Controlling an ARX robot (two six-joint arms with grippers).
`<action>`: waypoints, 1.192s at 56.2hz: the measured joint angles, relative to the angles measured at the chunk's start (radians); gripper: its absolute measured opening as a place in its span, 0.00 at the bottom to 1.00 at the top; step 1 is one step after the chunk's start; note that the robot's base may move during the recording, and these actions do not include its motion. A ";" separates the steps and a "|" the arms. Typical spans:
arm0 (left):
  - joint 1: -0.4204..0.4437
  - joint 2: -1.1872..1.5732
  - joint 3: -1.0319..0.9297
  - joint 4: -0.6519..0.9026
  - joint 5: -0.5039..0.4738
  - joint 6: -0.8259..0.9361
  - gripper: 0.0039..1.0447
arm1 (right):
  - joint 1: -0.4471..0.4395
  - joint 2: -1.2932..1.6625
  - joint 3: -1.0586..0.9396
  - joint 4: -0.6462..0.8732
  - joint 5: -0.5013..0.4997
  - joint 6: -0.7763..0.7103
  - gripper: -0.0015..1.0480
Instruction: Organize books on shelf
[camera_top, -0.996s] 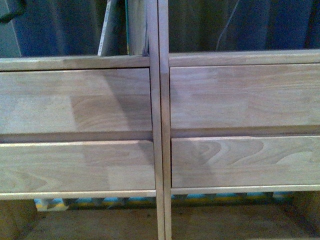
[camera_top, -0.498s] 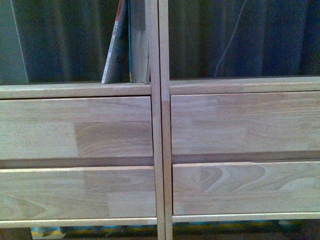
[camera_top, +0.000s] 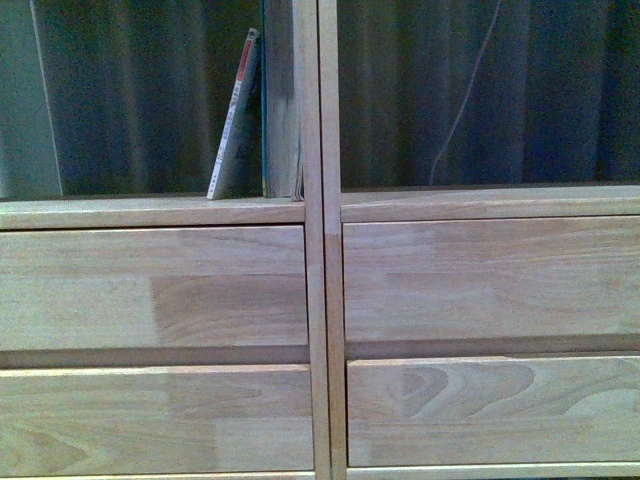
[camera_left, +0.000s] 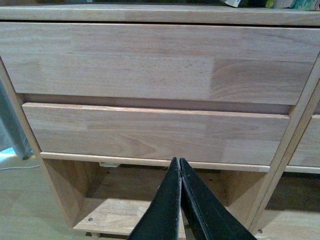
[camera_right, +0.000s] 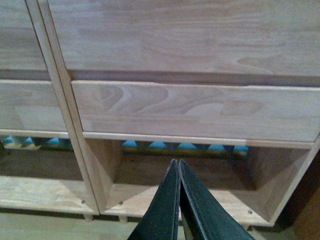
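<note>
A cream-white book leans rightward on the shelf's left-column ledge, at its right end by the centre post, a teal book upright behind it. Both the left claw and right claw hang pressed closed, empty, before the lower drawer panels.

Neither arm shows in the front view. In the left wrist view, the left gripper points forward with its two black fingers pressed together along their length, tips meeting, nothing between them. In the right wrist view, the right gripper has the same pose: its dark fingers lie closed against each other, tips touching, and it holds nothing.
</note>
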 joint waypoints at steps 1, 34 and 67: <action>0.000 -0.008 -0.006 -0.003 0.000 0.000 0.02 | 0.000 -0.009 0.000 0.000 -0.001 0.000 0.03; 0.000 -0.256 -0.115 -0.128 0.000 0.000 0.02 | 0.000 -0.017 0.000 -0.005 0.001 0.000 0.03; 0.000 -0.492 -0.122 -0.383 0.001 0.000 0.02 | 0.000 -0.017 0.000 -0.005 0.001 0.000 0.03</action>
